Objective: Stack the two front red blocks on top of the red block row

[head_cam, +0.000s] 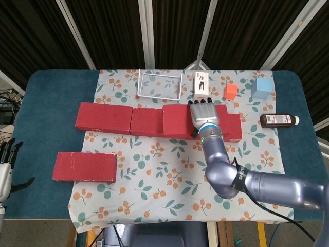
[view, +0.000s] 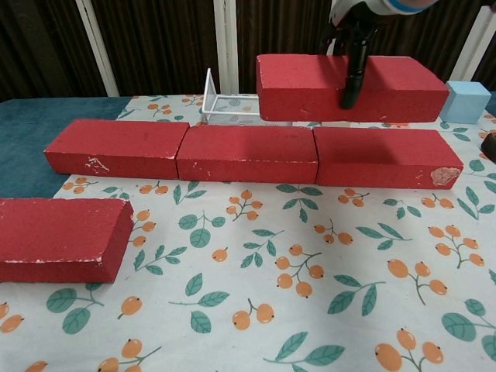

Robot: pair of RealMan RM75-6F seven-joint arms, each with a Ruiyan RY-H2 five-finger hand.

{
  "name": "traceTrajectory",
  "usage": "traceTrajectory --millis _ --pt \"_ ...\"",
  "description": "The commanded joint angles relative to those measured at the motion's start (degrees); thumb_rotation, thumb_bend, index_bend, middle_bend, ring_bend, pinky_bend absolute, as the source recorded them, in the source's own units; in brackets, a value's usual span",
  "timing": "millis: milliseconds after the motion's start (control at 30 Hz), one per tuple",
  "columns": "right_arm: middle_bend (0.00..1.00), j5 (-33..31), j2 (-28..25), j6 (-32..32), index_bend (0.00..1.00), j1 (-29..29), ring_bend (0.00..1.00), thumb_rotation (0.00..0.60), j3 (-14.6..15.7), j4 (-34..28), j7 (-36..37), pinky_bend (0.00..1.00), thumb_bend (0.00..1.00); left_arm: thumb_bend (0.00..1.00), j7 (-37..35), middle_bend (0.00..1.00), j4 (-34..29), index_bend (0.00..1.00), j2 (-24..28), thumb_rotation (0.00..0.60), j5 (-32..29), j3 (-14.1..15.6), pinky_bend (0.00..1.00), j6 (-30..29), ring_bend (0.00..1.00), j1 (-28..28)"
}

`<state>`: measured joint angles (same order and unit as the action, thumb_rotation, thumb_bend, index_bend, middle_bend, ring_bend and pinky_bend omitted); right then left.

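Note:
Three red blocks form a row (head_cam: 154, 121) (view: 248, 151) across the cloth. My right hand (head_cam: 205, 116) (view: 353, 46) holds a fourth red block (head_cam: 178, 119) (view: 310, 85) in the air, level, above the seam between the middle and right blocks of the row. It hangs clear of the row in the chest view. Another red block (head_cam: 85, 166) (view: 58, 236) lies flat at the front left of the cloth. My left hand (head_cam: 5, 172) hovers off the table's left edge, fingers spread and holding nothing.
Behind the row stand a white wire rack (head_cam: 159, 85) (view: 248, 101), a small white box (head_cam: 201, 86), an orange cube (head_cam: 231, 91) and a light blue cube (head_cam: 262, 88) (view: 463, 101). A dark bottle (head_cam: 278, 120) lies at the right.

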<state>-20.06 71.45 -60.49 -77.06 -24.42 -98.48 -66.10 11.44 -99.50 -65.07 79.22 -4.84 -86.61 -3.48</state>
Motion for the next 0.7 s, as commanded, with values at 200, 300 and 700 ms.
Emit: traceTrajectory --millis 200,300,700 --pt "0.35 -5.52 8.26 0.24 0.25 -4.85 0.13 0.600 1.09 12.19 -4.72 0.00 0.05 0.00 0.89 0.00 -0.25 0.10 -0.27 0.600 0.39 0.00 0.06 -0.86 0.00 0.20" --pt "0.35 -5.84 10.34 -0.64 0.25 -5.70 0.13 0.600 1.37 15.00 -5.67 0.00 0.05 0.00 1.00 0.00 -0.30 0.10 -0.27 0.600 0.32 0.01 0.06 -0.97 0.00 0.28" --pt "0.35 -5.31 17.29 -0.83 0.25 -7.08 0.13 0.600 0.24 24.38 -7.83 0.00 0.05 0.00 1.24 0.00 -0.36 0.10 -0.21 0.600 -0.24 -0.16 0.06 -0.99 0.00 0.36"
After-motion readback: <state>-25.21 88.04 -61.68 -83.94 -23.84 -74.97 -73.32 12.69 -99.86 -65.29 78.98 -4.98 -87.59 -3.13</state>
